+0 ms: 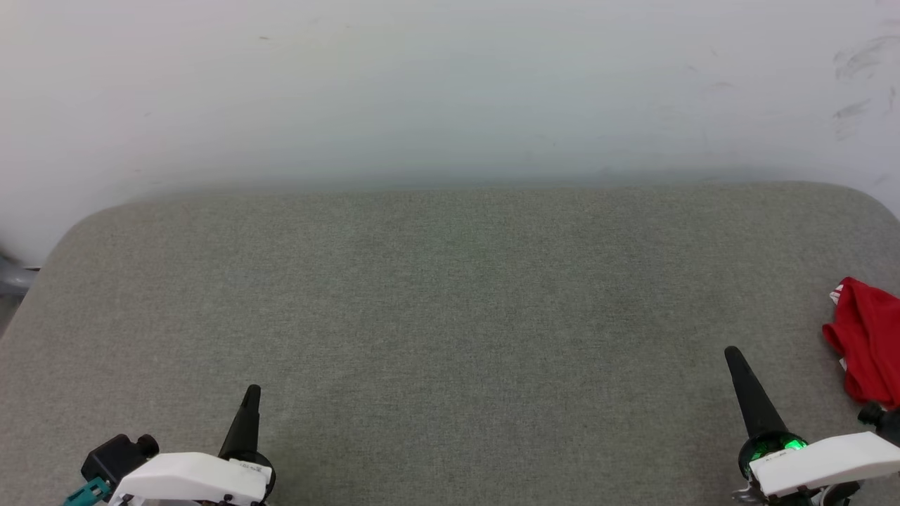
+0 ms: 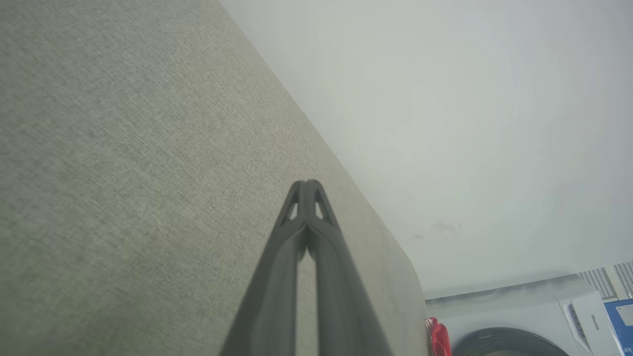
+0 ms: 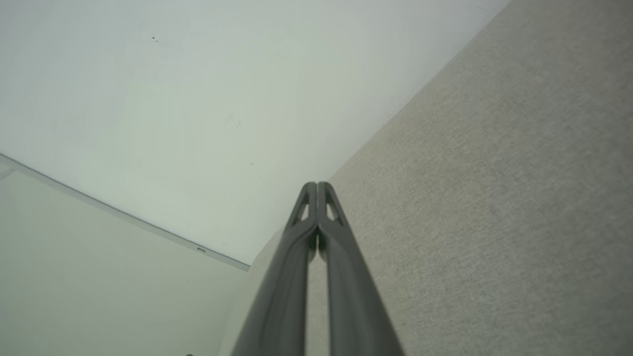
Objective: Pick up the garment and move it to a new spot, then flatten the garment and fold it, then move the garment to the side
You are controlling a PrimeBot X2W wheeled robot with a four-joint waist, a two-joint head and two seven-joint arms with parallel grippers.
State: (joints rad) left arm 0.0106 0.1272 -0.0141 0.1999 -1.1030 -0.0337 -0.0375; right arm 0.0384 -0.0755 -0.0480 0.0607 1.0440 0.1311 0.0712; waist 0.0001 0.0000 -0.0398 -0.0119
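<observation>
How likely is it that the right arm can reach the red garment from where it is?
Probably yes. The garment lies bunched at the right edge of the grey surface, close beside the shut right tool, with only bare surface between them. The tool would have to open first.

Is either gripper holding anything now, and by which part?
Nothing is held. The left gripper and the right gripper are shut and empty; the red garment lies apart, untouched.

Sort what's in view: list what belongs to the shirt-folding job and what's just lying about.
Job:
red garment, bunched at the right edge
left tool, shut
right tool, shut
grey surface, the work area

Lying about:
washing machine, beyond the surface's end
white wall
</observation>
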